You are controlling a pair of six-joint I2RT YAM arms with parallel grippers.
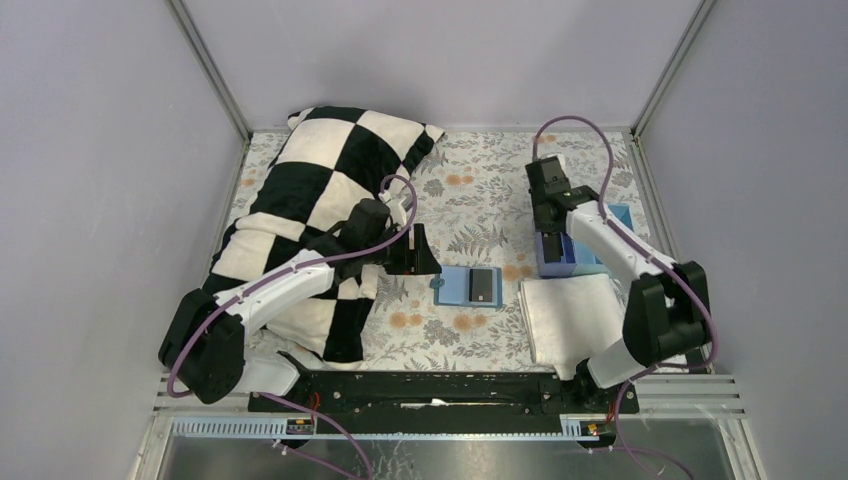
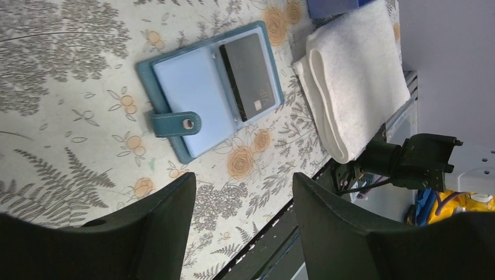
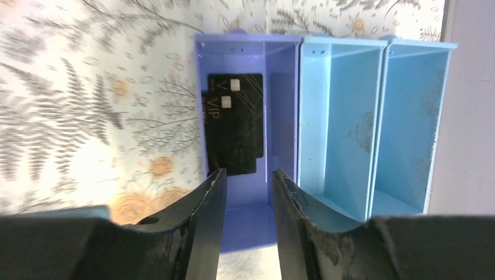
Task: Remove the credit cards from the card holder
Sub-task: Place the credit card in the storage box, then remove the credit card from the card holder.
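Teal card holder [image 1: 468, 286] lies open flat on the floral tablecloth [image 1: 480, 200], centre and near. Its long axis runs left to right. Its snap strap [image 1: 437, 283] sticks out of the left end, towards the left gripper [image 1: 418, 258]. One dark card [image 1: 483, 286] sits in the clear sleeve of the right page, long axis running near to far; its print is too small to read. The left page looks pale blue, and what it holds cannot be made out.

The left gripper hovers just left of the strap, fingers spread wide and holding nothing. The right gripper [image 1: 553, 240] hangs over a purple compartment [image 3: 280, 116] at the far right and covers its far part in the overhead view. Its fingers are a narrow gap apart and hold nothing. Its wrist camera shows two black cards [image 3: 233, 122] overlapping on the purple floor, with light blue compartments [image 3: 344, 116] alongside.

A folded white towel [image 1: 572, 315] lies to the right of the holder, and a chequered cushion [image 1: 320, 200] to the left.
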